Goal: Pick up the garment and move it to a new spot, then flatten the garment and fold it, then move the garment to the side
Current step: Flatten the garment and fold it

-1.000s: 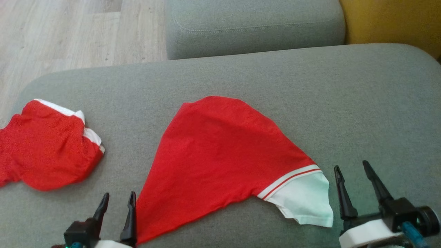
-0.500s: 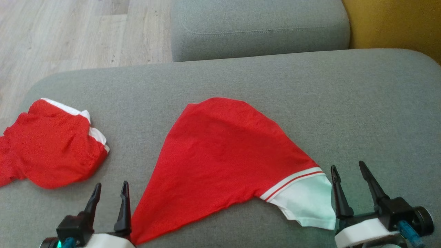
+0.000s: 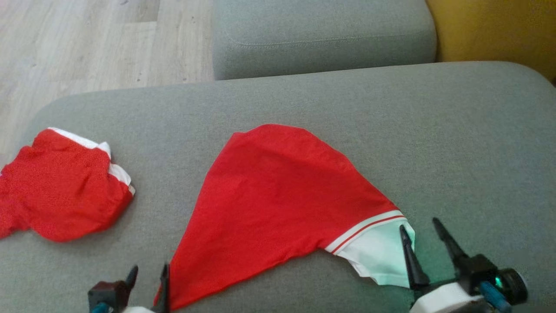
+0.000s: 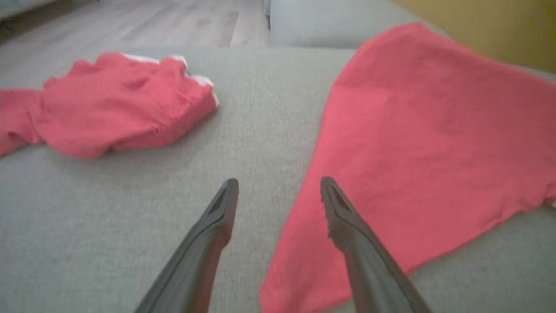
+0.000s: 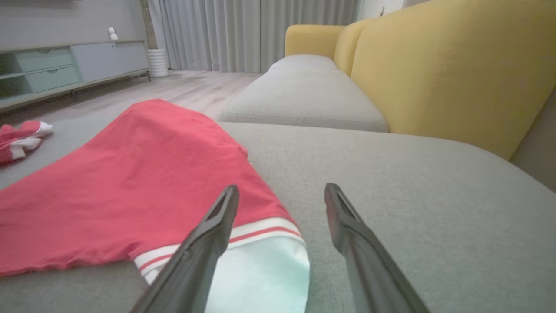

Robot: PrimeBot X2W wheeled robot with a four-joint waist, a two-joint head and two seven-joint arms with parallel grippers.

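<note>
The garment (image 3: 278, 204), red with a white sleeve (image 3: 378, 256), lies spread flat on the grey cushion (image 3: 456, 143). My left gripper (image 3: 148, 270) is open at the garment's near left corner. In the left wrist view the left gripper (image 4: 279, 182) straddles the edge of the garment (image 4: 425, 130), one finger over red cloth and one over cushion. My right gripper (image 3: 419, 225) is open at the sleeve's right edge. In the right wrist view the right gripper (image 5: 281, 188) has one finger over the white sleeve (image 5: 256, 274) and the other over bare cushion. Neither gripper holds anything.
A second red and white garment (image 3: 61, 187) lies crumpled at the cushion's left end, also seen as a red heap (image 4: 113, 108) from the left wrist. Beyond are another grey cushion (image 3: 321, 34), a yellow backrest (image 3: 499, 30) at the right and wooden floor (image 3: 87, 43) at the left.
The right gripper has moved left and nearer, onto the sleeve's edge. The left gripper has drawn back toward the bottom of the view. The garment lies as before.
</note>
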